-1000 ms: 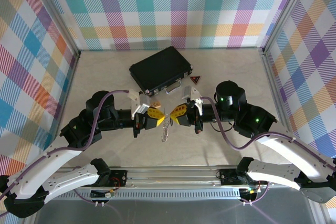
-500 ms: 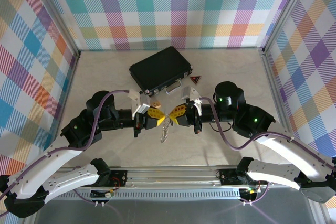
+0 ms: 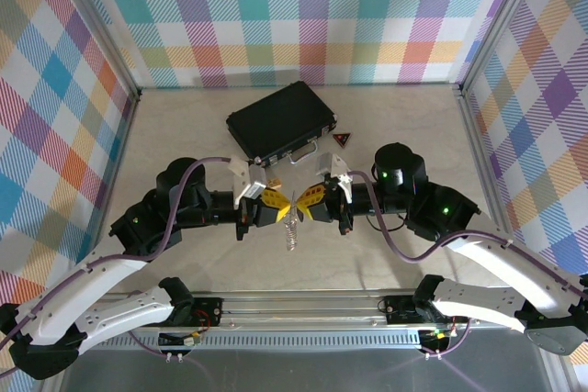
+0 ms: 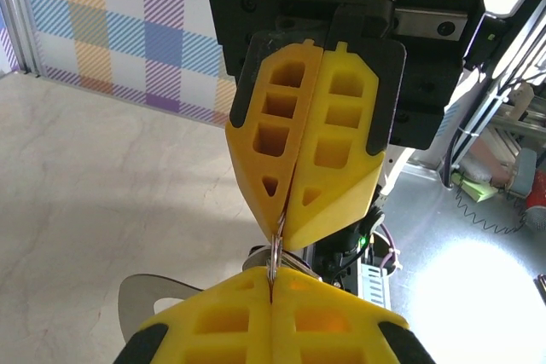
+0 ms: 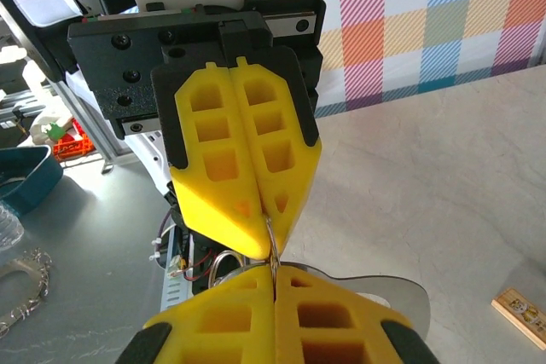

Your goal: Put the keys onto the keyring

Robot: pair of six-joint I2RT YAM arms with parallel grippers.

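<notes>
The scene is viewed from a fixed camera set high above and behind the arms, tilted down over the worktop toward the checked back wall. Each wrist camera is mounted at its arm's end and aimed forward at very close range, so that the left fingers are seen low in the left wrist view with the right fingers faced head-on, and the reverse from the right wrist. The spot where both pairs meet is shared by all three views.
</notes>
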